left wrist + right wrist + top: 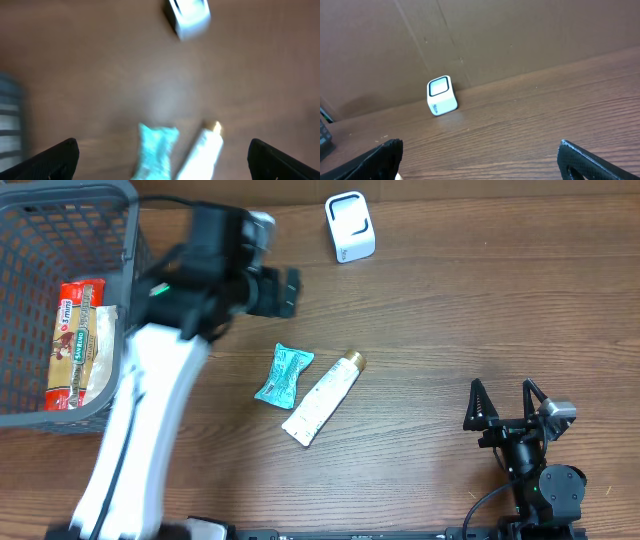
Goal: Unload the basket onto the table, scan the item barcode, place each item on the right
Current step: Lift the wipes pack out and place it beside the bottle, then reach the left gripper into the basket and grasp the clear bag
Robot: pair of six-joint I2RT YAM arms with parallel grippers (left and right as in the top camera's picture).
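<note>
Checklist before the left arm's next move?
1. Left fingers open, nothing between them: ok.
2. Right fingers open, empty, away from the items: ok.
3. Teal packet and white tube lying uncovered on the table: ok.
4. Scanner upright, nothing blocking it: ok.
5. Barcode visible on either item: cannot tell.
6. Left wrist view sharp: not ok, blurred.
</note>
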